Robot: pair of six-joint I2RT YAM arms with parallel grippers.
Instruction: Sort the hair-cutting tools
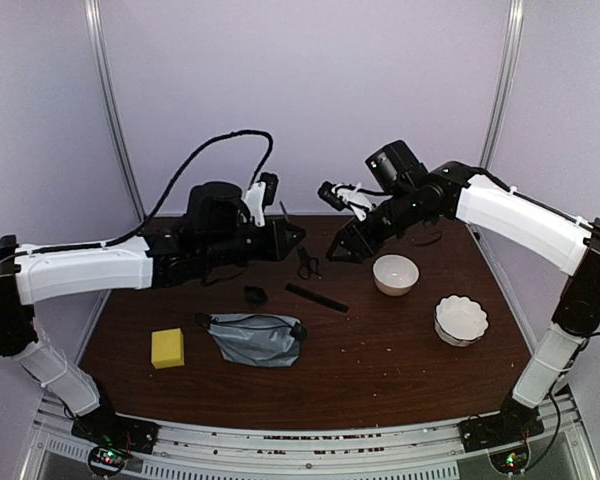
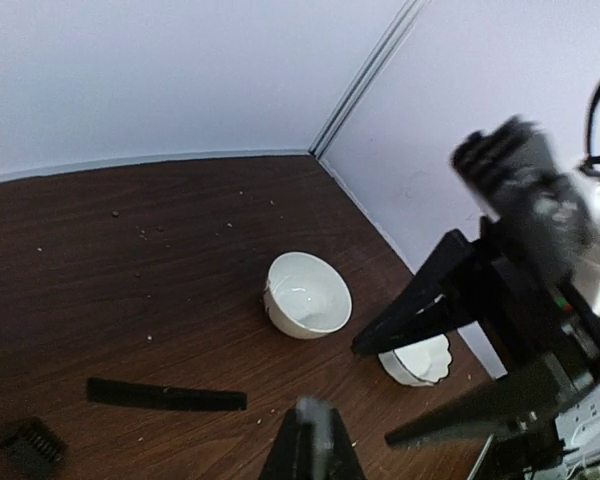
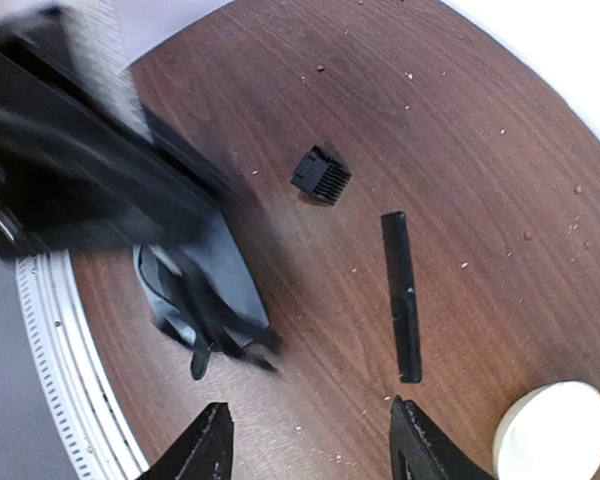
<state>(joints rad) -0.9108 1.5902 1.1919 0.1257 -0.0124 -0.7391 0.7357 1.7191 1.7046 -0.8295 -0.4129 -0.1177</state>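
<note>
The right pincer hung above the far middle of the table, its two fingers spread wide with nothing between them. Just to its left and a little nearer hung the scissors, a dark tangle in the left pincer's grip, too small from overhead for me to count the pairs. Nearer again, the slim black comb lay by itself. To the comb's left, apart from it, sat the tiny black attachment. The left pincer reached in from the left, about level with the right one and just left of the scissors. Its fingers looked clenched into a single point, though its own camera caught only the very tip. Toward the near edge the grey zip pouch lay crumpled with its strap trailing, and a yellow sponge sat on its left. On the right side stood a plain round bowl, just right of the right pincer. A scalloped bowl stood nearer and further right.
</note>
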